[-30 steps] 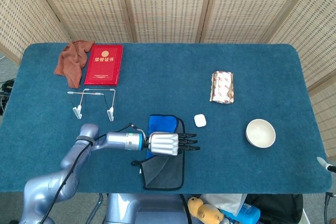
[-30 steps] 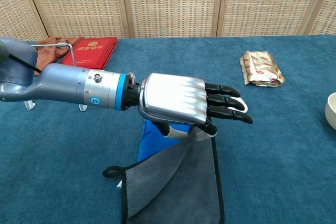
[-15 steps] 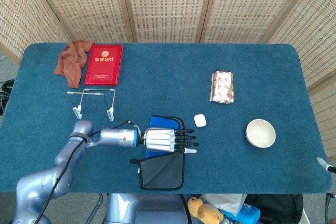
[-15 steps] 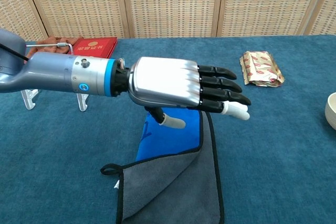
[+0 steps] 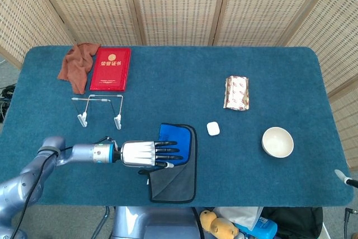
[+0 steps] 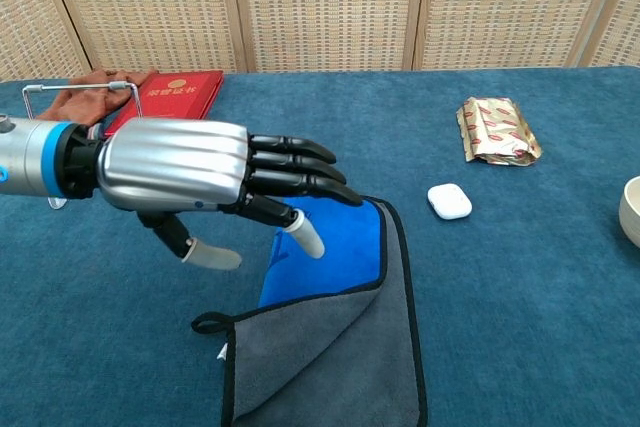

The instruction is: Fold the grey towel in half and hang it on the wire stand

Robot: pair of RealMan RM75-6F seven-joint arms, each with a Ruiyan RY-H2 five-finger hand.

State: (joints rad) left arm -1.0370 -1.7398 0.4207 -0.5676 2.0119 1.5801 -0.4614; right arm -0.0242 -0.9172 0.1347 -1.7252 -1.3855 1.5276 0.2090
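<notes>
the left hand (image 5: 146, 154) hovers flat and empty, fingers stretched out and apart, thumb hanging below, holding nothing. the towel (image 5: 174, 163) lies just to its right, under the fingertips, partly folded with blue lining showing at the far end and a grey flap over the near end; its long axis runs from the near table edge away. the stand (image 5: 99, 109) sits behind and left of the hand, well apart from the towel, nothing between. the right hand is far off at the right edge, so the left is nearer. earbud case (image 5: 212, 129), bowl (image 5: 277, 141), foil packet (image 5: 236, 92), red book (image 5: 111, 69) and brown cloth (image 5: 76, 64) lie clear of that path.
</notes>
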